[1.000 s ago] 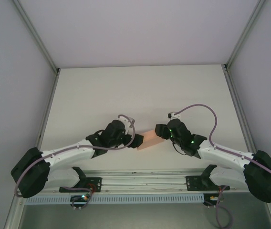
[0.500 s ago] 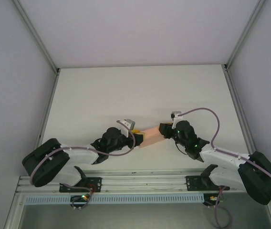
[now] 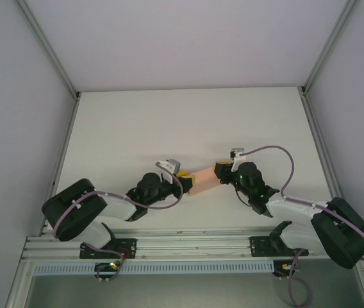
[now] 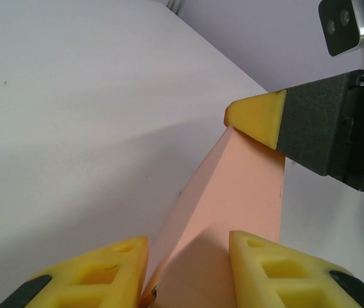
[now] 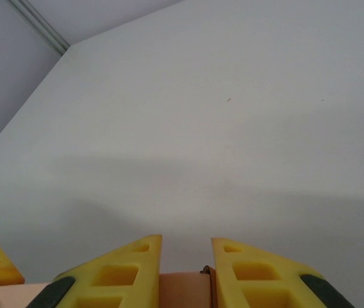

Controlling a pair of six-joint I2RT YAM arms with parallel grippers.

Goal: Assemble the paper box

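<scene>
The paper box (image 3: 204, 178) is a small salmon-pink rectangular box, held just above the table between both arms. My left gripper (image 3: 183, 178) is shut on its left end. In the left wrist view the box (image 4: 239, 192) runs away from between the yellow fingers (image 4: 99, 273) of the left gripper (image 4: 188, 242). My right gripper (image 3: 222, 172) is shut on the right end. The right wrist view shows the right gripper (image 5: 186, 242) with a strip of the box (image 5: 183, 290) between its fingers (image 5: 259, 273). The box's underside is hidden.
The white table (image 3: 169, 122) stretches beyond the box to the back wall. Metal frame posts (image 3: 47, 48) run along both sides. The right gripper's black body (image 4: 329, 128) and yellow tip (image 4: 257, 117) stand at the box's far end in the left wrist view.
Both grippers have carried the box a little farther from the bases. The left arm has folded lower, and its wrist has turned so its yellow fingers show from above.
</scene>
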